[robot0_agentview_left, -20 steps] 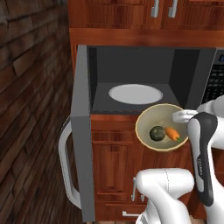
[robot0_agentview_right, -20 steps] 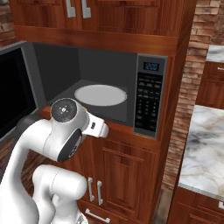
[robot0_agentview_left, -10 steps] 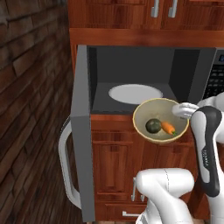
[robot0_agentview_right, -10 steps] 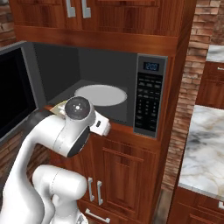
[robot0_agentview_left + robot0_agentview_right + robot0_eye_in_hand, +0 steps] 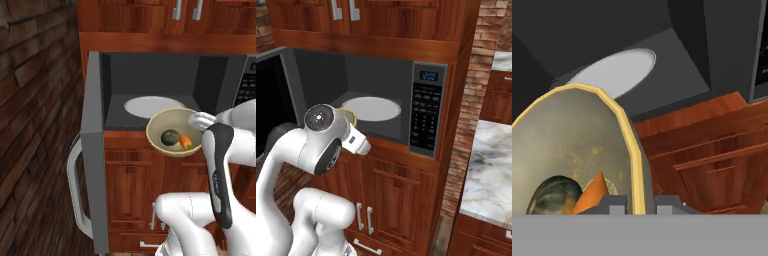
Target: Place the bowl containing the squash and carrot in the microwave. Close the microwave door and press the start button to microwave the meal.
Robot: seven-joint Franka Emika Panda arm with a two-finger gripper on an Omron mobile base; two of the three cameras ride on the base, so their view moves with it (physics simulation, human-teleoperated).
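Just outside the open mouth of the microwave [image 5: 150, 85], at the front edge of its floor, we see the bowl [image 5: 174, 132] held up in the air by the pincer [image 5: 641, 202]. From the hand camera the pincer's two dark tips sit either side of the bowl's olive-yellow rim, one inside and one outside, pinching the wall of the bowl between them. Down in the bowl lie the squash [image 5: 170, 137] and the carrot [image 5: 185, 142], touching or nearly touching, the squash on the side nearer the door. Beyond the bowl, on the dark floor of the cavity, the white turntable plate [image 5: 152, 106] lies flat toward the back; the bowl's far rim overlaps its near edge from the left base camera, but we cannot tell whether the bowl is over it. To the left the microwave door [image 5: 92, 150] stands swung fully open, its curved silver handle [image 5: 75, 190] on the outer face. On the right edge of the microwave we see the black keypad panel [image 5: 426, 112].
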